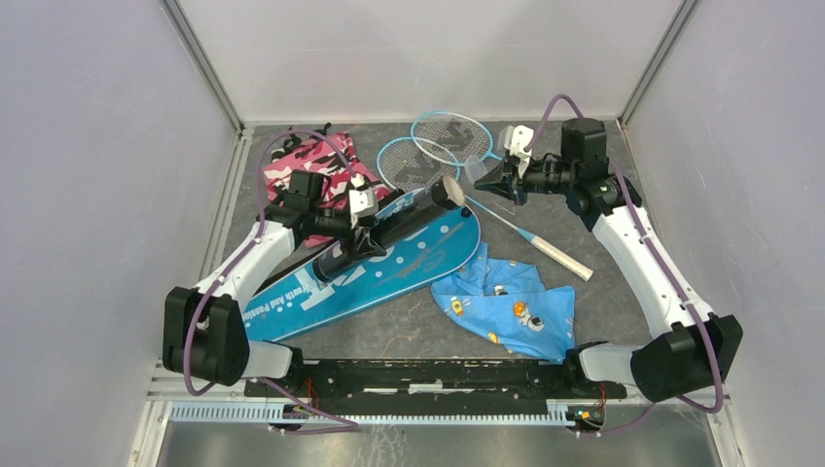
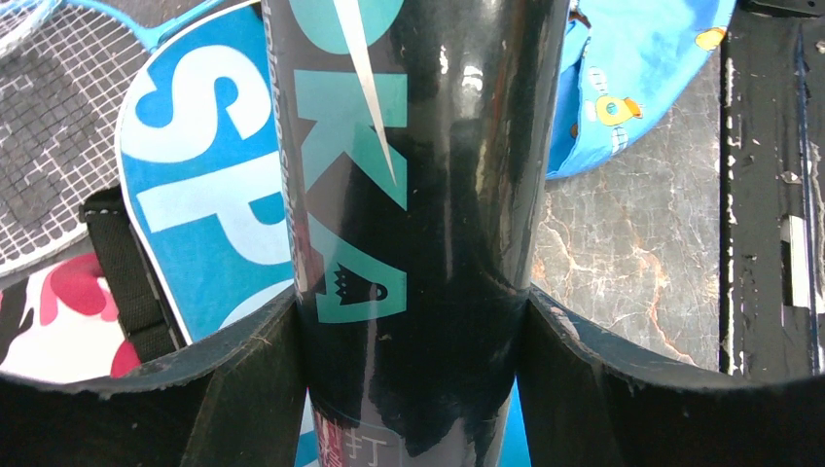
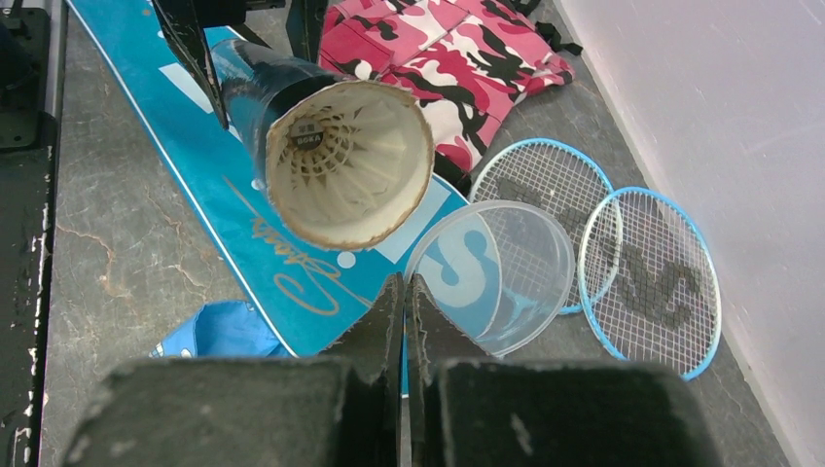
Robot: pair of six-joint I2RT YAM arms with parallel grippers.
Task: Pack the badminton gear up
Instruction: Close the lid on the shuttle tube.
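My left gripper [image 1: 368,236] is shut on the black tube [image 1: 399,224] and holds it tilted over the blue "SPORT" cover [image 1: 370,272]. In the left wrist view the fingers clamp both sides of the tube [image 2: 418,195]. The tube's open end [image 3: 350,165] faces my right gripper, with white feather shuttlecocks [image 3: 321,146] inside. My right gripper [image 1: 484,175] is shut on the edge of a clear round lid [image 3: 506,268], a short way from the tube's mouth. Two light-blue racquets [image 1: 443,136] [image 1: 409,161] lie crossed at the back, one white handle [image 1: 564,258] pointing right.
A pink camouflage bag [image 1: 316,165] lies at the back left behind my left gripper. A blue cartoon-print cloth [image 1: 511,306] lies crumpled at the front right of the cover. Walls close in the table on three sides.
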